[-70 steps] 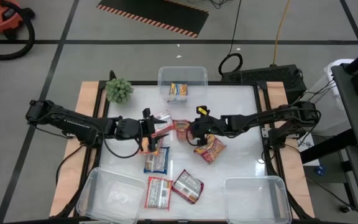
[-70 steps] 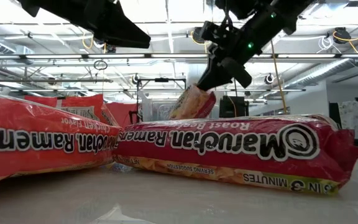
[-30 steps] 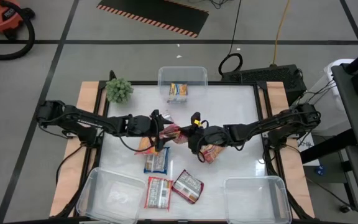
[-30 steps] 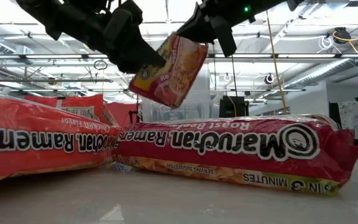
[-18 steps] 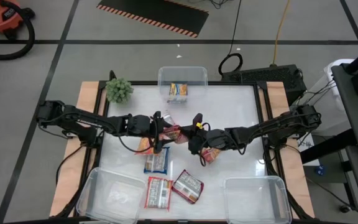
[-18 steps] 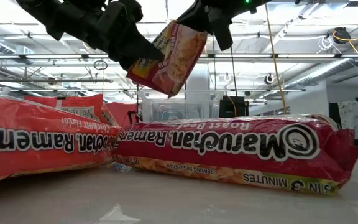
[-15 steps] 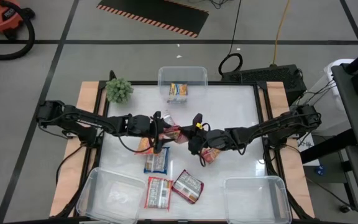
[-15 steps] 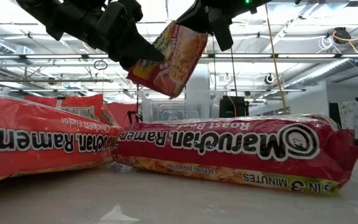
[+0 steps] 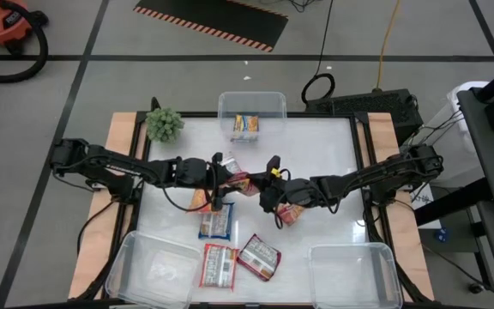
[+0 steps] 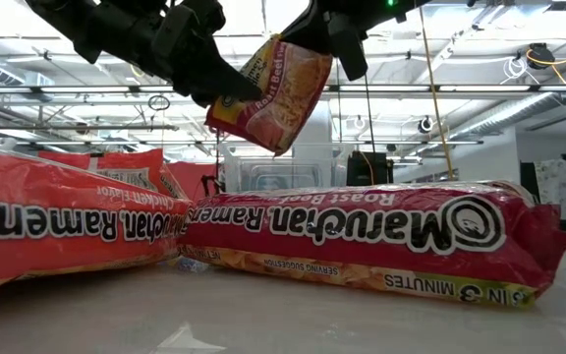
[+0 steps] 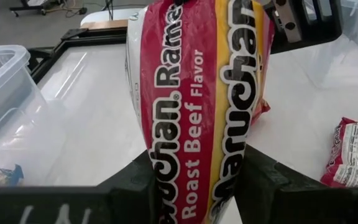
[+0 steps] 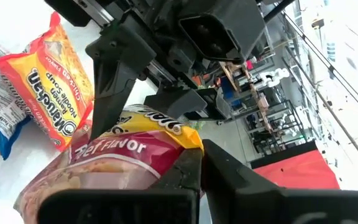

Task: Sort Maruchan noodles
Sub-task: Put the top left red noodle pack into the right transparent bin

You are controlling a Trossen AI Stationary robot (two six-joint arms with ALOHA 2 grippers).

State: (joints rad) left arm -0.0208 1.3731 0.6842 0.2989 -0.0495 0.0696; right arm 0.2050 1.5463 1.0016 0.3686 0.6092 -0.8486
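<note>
The table (image 9: 333, 154) carries three clear tubs: one at the far edge (image 9: 251, 105) with a packet in it, and two near-side ones, left (image 9: 148, 270) and right (image 9: 354, 270), apparently holding nothing. Above the table's middle both arms meet over one red roast beef packet (image 10: 273, 93), held clear of the surface. The left gripper (image 11: 191, 180) pinches one end; the right gripper (image 12: 194, 171) is pressed onto the other. The risk I see is a tug-of-war: if either arm pulls away before the other lets go, the wrapper could tear or slip out and drop among the loose packets below, like the orange one (image 12: 45, 93).
</note>
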